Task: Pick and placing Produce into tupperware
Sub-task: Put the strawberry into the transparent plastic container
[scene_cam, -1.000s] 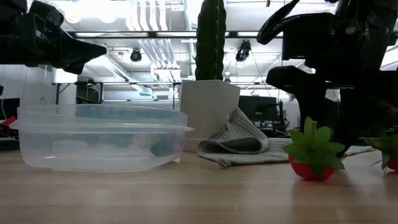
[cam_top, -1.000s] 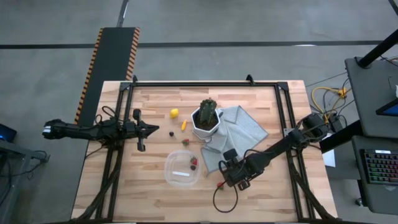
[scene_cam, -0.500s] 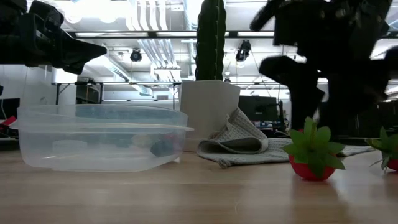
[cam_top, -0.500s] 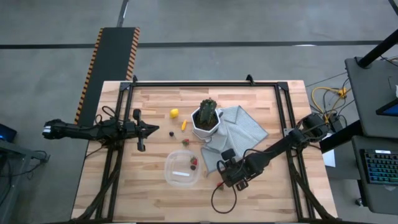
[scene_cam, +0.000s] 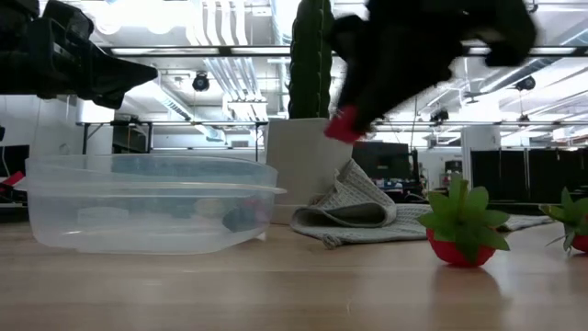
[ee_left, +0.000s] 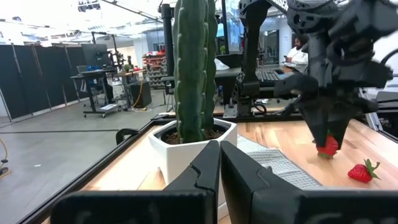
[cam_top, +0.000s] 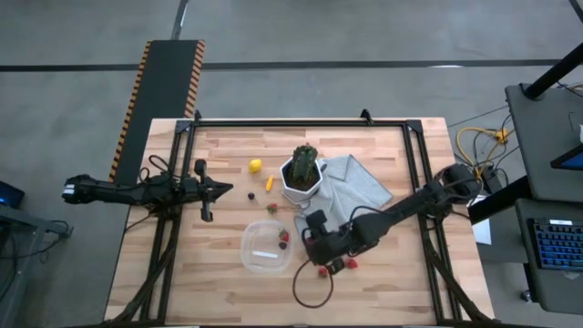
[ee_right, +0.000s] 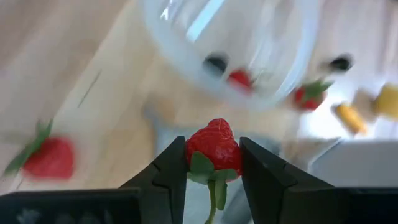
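Right gripper [ee_right: 212, 163] clamped on strawberry [ee_right: 213, 146], now lifted off surface [cam_top: 228, 292] and swung from cloth [cam_top: 360, 187] side toward tupperware [cam_top: 267, 248]. Carry underway; you release over tupperware next. Left gripper [ee_left: 219, 163] closed, empty, parked left of cactus.

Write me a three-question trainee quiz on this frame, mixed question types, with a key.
1. True or false: the right pincer is shut on a strawberry, lifted clear of the table.
2. Where is the lemon? A: in the tupperware. B: beside the cactus pot, on the left arm's side. C: on the cloth.
3. Fill in: the left pincer, parked at the table's left edge, is ___ (open/shut).
Key: 1 true; 2 B; 3 shut.
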Motion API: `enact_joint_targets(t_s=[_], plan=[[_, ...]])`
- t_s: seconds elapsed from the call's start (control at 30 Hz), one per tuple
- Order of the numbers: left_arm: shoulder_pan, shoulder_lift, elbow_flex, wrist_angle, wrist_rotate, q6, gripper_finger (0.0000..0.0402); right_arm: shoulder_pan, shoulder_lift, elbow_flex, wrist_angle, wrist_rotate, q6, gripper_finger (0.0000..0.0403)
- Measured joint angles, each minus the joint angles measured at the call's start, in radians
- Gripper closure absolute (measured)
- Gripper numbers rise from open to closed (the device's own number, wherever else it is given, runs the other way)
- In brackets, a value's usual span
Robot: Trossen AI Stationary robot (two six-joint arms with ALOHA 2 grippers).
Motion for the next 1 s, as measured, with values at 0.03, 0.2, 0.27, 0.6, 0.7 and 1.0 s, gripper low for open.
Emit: enact_joint_targets(t_s=[0.03,0.2,0.27,0.6,0.7,1.0], plan=[[0.0,0.0,0.0,0.0,0.0,0.0,0.0402,-0.009,0.0,0.007,0.023,-0.007,-0.017,0.029],[0.0,0.0,0.0,0.0,0.0,0.0,0.0402,-0.061,0.005,0.032,0.126,-0.119,-0.097,0.0291],[0.0,0.0,0.0,0.0,0.0,0.0,0.0402,-0.08,0.018,0.043,0.155,-0.146,-0.126,0.0291],[0.0,0.0,0.0,-0.001,0.0,0.0,0.0402,-0.138,0.171,0.157,0.178,-0.201,-0.199,0.0291],[0.0,0.0,0.0,-0.001,0.0,0.0,0.0402,-0.146,0.22,0.205,0.169,-0.238,-0.207,0.0291],[0.0,0.0,0.0,-0.002,0.0,0.0,0.0402,-0.149,0.289,0.278,0.123,-0.255,-0.188,0.0261]])
